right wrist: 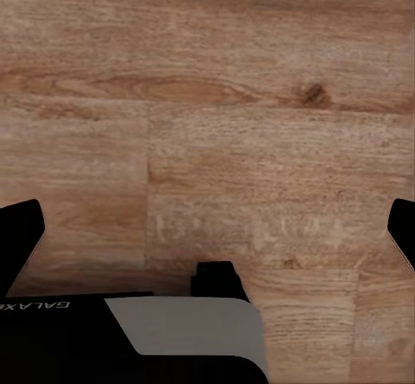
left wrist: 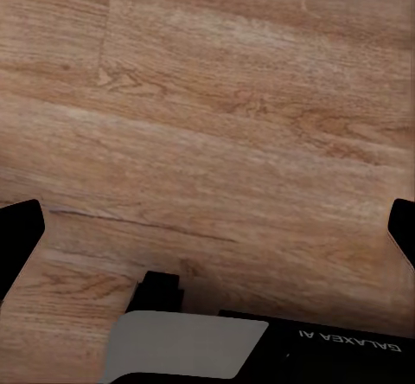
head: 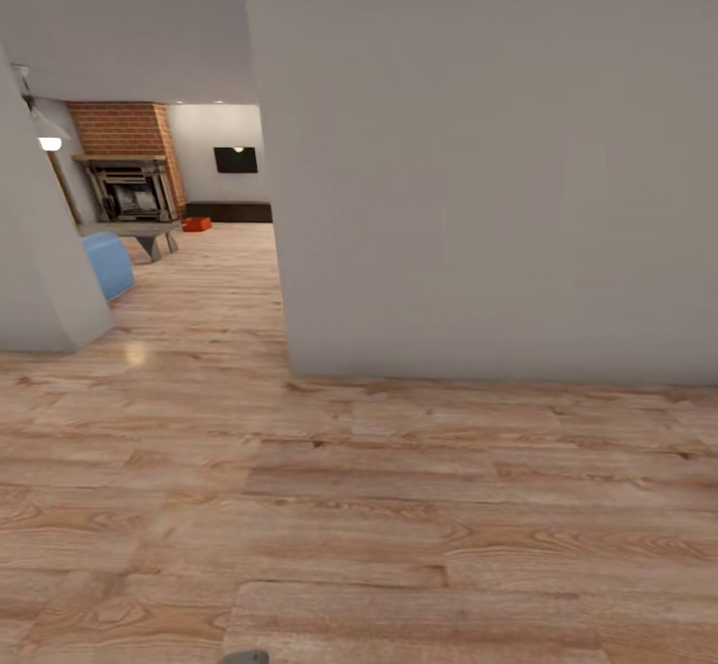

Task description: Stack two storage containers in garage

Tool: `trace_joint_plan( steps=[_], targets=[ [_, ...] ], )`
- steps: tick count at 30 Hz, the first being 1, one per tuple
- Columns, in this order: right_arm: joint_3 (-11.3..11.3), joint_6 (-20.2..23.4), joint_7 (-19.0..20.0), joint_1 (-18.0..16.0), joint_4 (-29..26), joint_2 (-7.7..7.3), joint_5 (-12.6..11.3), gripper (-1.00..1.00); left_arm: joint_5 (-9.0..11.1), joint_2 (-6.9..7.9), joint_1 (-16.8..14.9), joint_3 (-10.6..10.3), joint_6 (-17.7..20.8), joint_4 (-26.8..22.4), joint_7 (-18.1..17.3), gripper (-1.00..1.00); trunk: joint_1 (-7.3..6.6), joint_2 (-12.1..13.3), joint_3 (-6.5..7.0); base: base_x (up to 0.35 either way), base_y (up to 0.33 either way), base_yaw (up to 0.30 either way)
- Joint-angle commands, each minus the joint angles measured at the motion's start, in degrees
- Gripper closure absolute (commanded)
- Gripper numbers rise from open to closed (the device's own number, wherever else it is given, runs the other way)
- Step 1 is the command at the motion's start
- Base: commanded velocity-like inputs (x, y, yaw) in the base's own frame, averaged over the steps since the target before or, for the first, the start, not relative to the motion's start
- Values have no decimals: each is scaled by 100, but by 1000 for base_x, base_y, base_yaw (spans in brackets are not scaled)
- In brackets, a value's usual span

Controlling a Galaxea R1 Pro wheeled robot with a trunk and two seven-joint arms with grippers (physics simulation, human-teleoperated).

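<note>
Wood-plank floor lies closest to the head cam, light planks running across the whole lower half. Next biggest: a plain white wall w/ its corner near the middle, blocking most of the view on the right side. Another white wall piece stands at the far left. Between the two, an opening looks into the living room, well off from the robot.

Inside that room: red-brick fireplace w/ a dark firebox, a grey bench-like table in front of it, a blue rounded thing nearer the left wall piece, a long low dark bench along the back wall, and a small black TV above it. One orange-red storage container sits on the planks just by the left end of the dark bench; too small to make out detail. Cannot tell where the 2nd one is.

Left gripper: fingers spread wide, dark tips at both frame edges, nothing between, planks below. Right gripper: same, fingers wide apart, nothing held, planks below.
</note>
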Motion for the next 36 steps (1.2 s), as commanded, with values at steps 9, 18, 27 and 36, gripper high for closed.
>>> trace_joint_plan(
  steps=[9, 18, 27, 36],
  targets=[
    [48, -30, -8, -6, 14, 4, -57, -100, 48, -2, -3, 4, -7, 0, 11, -100, 3, -3, -6, 311, 0, 0],
    [48, -29, -10, -6, 14, 4, -57, -100, 48, -2, -3, 4, -7, 2, 11, -100, 3, -3, -6, 311, 0, 0],
    [48, -30, -11, -6, 14, 4, -57, -100, 46, -2, -3, 4, -7, 4, 11, -100, 3, -3, -6, 322, 0, 0],
    [55, -30, -6, -6, 14, 4, -57, -100, 48, -2, -3, 4, -7, 1, 11, -100, 3, -3, -6, 333, 0, 0]
  ],
)
